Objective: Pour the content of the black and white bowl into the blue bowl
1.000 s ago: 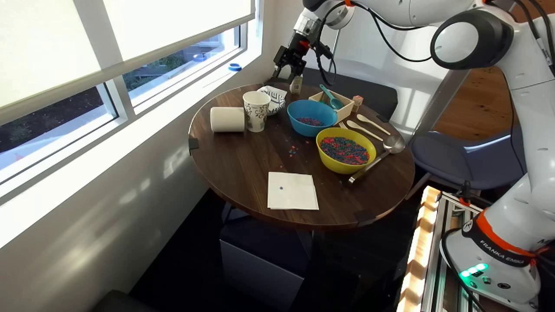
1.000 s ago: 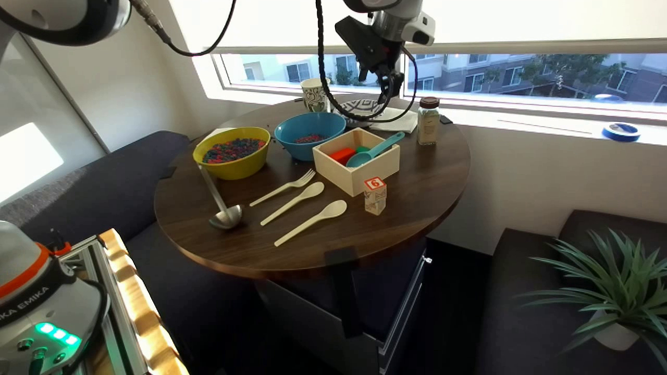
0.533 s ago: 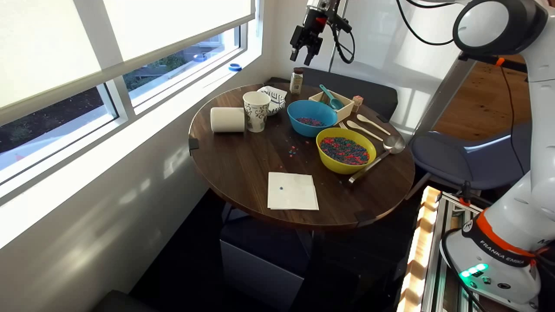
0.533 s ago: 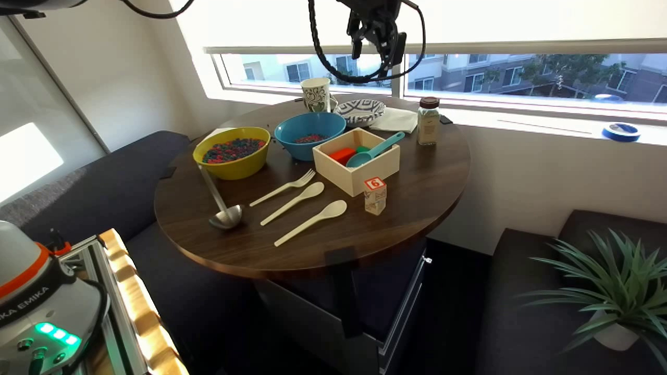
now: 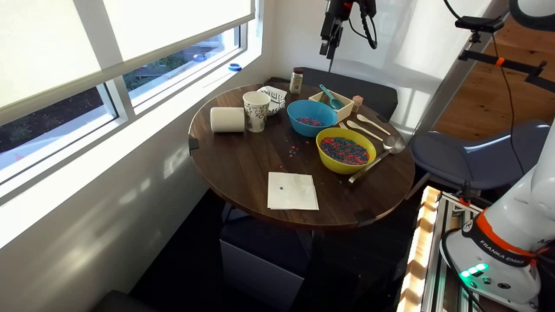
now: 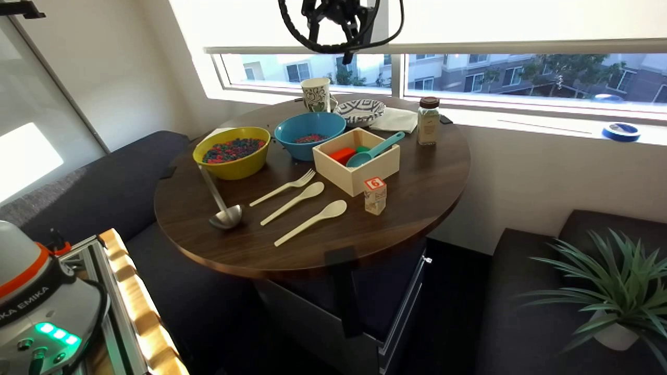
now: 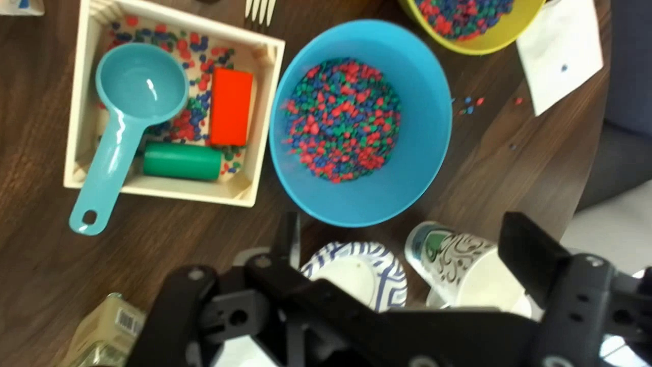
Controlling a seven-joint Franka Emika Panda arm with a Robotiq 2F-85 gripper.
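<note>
gripper (image 7: 400,237) hung well above the round table (image 5: 243,173), apart from everything on it in both exterior views. fingers (image 7: 530,255) were spread wide, a broad gap between them in the wrist view.

black and white bowl (image 6: 360,119): stood upright on the table just beside a patterned paper cup (image 5: 256,113); touching or not, could not tell. wrist view had it partly hidden behind the gripper; inside looked white with a small speck (image 7: 358,264), patterning nearer dark blue there. a folded white napkin (image 6: 398,121) lay by it.

blue bowl (image 7: 420,168): upright, between the black and white bowl and the yellow bowl (image 5: 336,166). small red, green and blue pieces (image 7: 346,117) lay over its bottom; yellow bowl looked much fuller of similar pieces. a few loose pieces (image 7: 469,109) lay on the table near the blue bowl.

wooden box (image 6: 333,171), close beside the blue bowl, contact unclear: held a red block (image 7: 230,107), a green cylinder (image 7: 182,161), scattered pieces (image 7: 186,127) and a turquoise scoop (image 7: 122,135), its handle out over the rim.

two small blocks (image 6: 375,197) stacked by the box, top one marked with a red 6. fork (image 6: 284,188) and two spoons (image 6: 315,219) lay roughly parallel; metal ladle (image 6: 227,216) beside the yellow bowl. capped jar (image 6: 428,124) stood upright. white cylinder (image 5: 227,120) lay on its side next to the cup. white sheets (image 5: 292,193) lay flat, one dark speck (image 5: 281,188) on top.
</note>
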